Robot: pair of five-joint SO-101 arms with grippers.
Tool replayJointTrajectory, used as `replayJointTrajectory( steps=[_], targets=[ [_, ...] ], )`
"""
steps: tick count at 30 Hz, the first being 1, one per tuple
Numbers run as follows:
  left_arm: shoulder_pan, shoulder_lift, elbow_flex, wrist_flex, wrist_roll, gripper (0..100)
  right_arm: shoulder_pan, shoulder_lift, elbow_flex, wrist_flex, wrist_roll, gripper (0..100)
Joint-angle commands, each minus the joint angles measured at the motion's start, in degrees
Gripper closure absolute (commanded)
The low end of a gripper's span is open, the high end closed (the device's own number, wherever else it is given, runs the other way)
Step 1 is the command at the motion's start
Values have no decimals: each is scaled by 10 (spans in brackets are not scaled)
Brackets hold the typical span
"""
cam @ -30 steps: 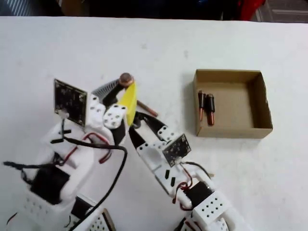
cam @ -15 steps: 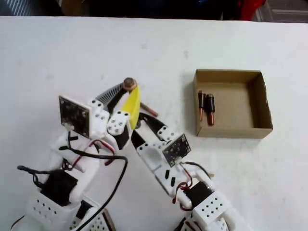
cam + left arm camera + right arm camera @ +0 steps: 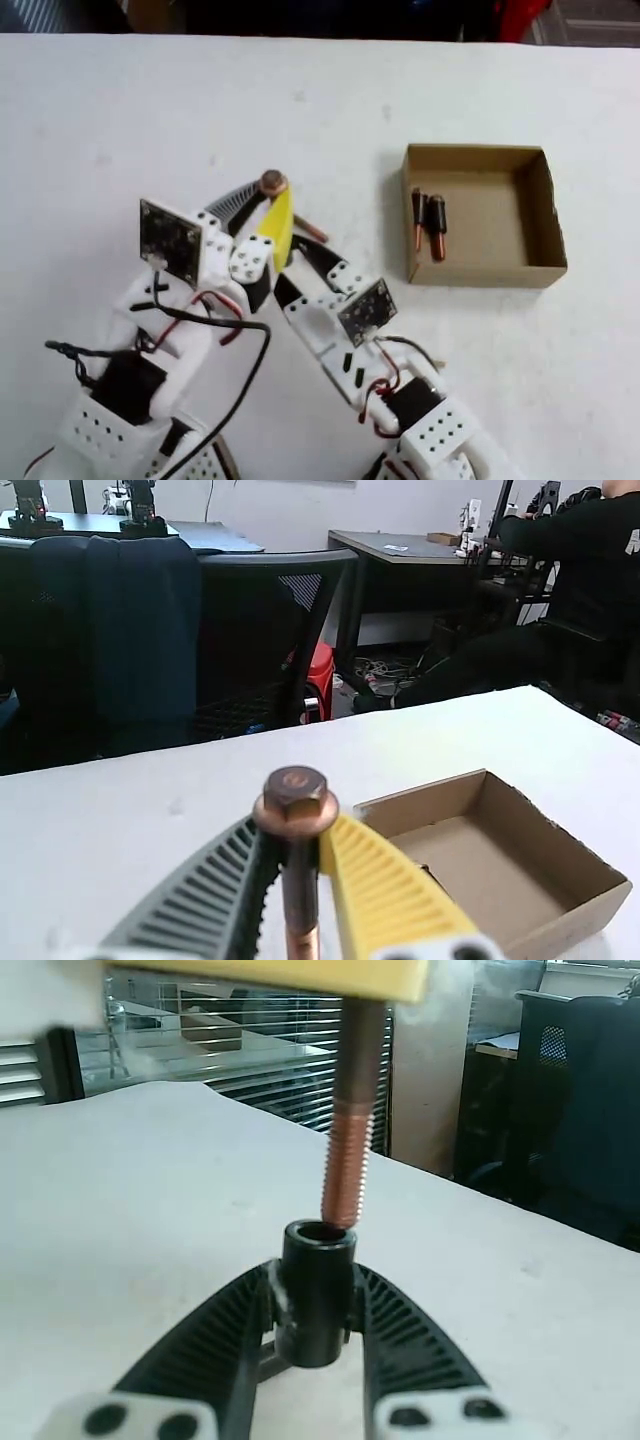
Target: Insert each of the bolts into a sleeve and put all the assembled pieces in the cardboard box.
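- Left end effector (image 3: 270, 194) clamps one bolt (image 3: 295, 800), head up.
- Right end effector (image 3: 316, 1312) grips one black sleeve (image 3: 318, 1260) upright, with the bolt's tip at its mouth.
- A second bolt (image 3: 310, 229) lies on the surface (image 3: 150, 110).
- The cardboard box (image 3: 474, 152) holds two pieces (image 3: 436, 228).

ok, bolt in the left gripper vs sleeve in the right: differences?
The bolt is copper, the sleeve black. The bolt is long, thin and threaded; the sleeve is short, wider and hollow. The bolt hangs above the sleeve, tip at its mouth. Both are upright and gripped.

No writing, label, number or sign is legible on anything here.
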Motion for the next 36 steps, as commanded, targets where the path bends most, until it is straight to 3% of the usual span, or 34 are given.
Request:
replayJointTrajectory(
  steps=[1,29,36],
  targets=[
    [7,-16,-10,-11,-6,980,0,-7,4,-13,1,981],
    [7,-18,-11,6,-8,980,0,-7,4,-13,1,981],
    [7,-74,2,10,-8,980,0,-7,4,-13,1,981]
  ],
)
